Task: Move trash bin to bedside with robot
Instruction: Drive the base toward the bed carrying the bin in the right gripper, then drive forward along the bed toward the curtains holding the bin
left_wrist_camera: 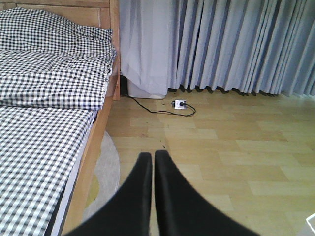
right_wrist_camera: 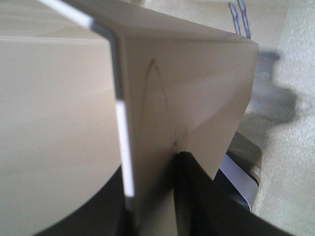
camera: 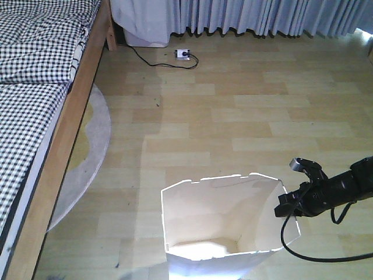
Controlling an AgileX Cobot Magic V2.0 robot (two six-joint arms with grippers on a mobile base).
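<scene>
Progress: trash bin [camera: 221, 204] is gripped at its rim but stands at the lower centre of the front view, with bare floor and a rug between it and the bed; by my reading the grasp is done and the carry to the bedside is what remains
Right end effector [camera: 289, 205]: pinching the bin's right-hand wall, with a dark finger on either side of it in the right wrist view; the thin wall creases at the pinch
Left end effector [left_wrist_camera: 153, 158]: fingers pressed together, holding nothing, pointing over the floor beside the bed
Bin material: thin white plastic, faceted rim with small notches, cream inside, tapering to the base; it looks light and flexible
Bedside: light-brown wooden bed frame [camera: 76, 105] along the left edge, under soft black-and-white checked bedding [camera: 35, 58]
Floor [camera: 245, 111]: pale wood-look planks, smooth, faintly glossy
Rug [camera: 99, 134]: round, pale grey, partly under the frame
Background: pleated grey-blue curtains [camera: 262, 14] across the top, white power strip [camera: 183, 54] with a black cable
</scene>
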